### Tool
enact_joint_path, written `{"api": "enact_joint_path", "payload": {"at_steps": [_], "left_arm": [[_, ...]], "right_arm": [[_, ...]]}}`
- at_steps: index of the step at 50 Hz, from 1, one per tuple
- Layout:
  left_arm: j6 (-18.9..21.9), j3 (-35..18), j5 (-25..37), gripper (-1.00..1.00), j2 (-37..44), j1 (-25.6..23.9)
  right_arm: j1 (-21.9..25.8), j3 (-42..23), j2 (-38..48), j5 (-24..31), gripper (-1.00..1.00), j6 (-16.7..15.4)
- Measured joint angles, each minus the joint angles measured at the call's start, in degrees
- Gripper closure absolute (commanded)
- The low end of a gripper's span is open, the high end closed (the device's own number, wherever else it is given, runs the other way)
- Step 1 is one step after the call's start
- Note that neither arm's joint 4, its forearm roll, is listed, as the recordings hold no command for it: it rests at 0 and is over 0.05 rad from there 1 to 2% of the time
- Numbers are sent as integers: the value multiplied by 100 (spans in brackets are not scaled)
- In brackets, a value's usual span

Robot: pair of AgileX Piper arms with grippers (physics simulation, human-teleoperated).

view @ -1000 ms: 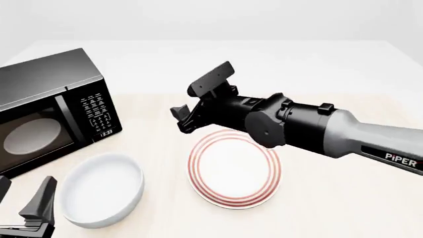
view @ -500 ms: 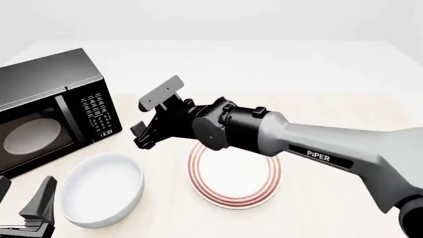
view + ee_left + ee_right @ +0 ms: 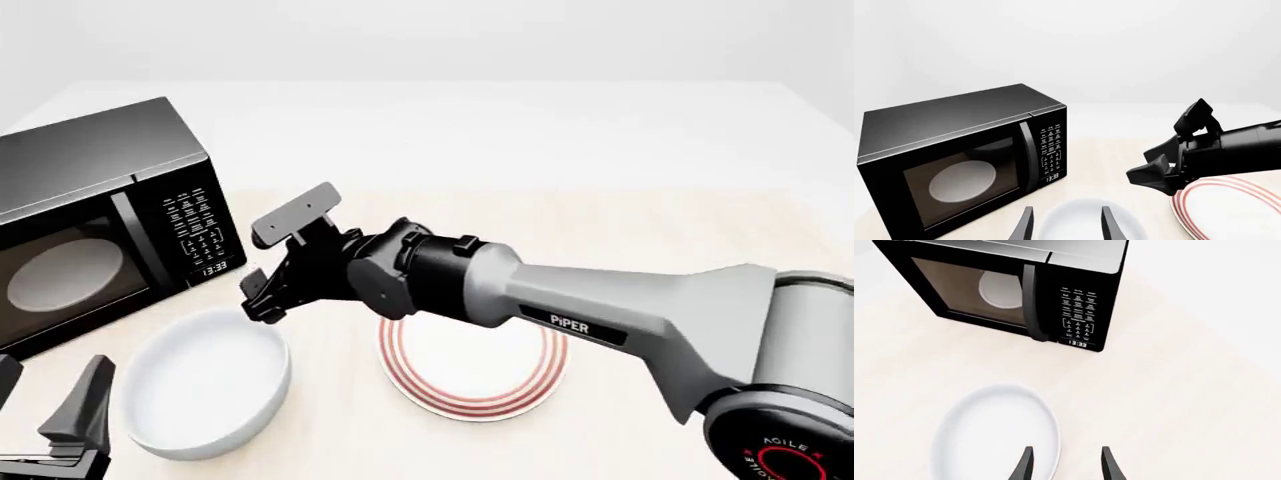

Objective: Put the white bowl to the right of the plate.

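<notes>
The front view is looking forward and down from above and behind the arms, taking in the whole bench [image 3: 694, 240]. The left wrist view is sitting low, facing nearly level across the bench toward the microwave [image 3: 967, 155]. The right wrist view is hanging higher, looking steeply down. All three are sharing the microwave and the white bowl [image 3: 207, 380]; the plate [image 3: 474, 360] is showing only in the front and left wrist views.
</notes>
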Motion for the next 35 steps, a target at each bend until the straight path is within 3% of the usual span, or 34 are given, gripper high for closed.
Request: {"api": "enact_joint_path", "payload": {"at_steps": [35], "left_arm": [[0, 0, 0, -100, 0, 0]], "right_arm": [[144, -140, 709, -188, -100, 622]]}}
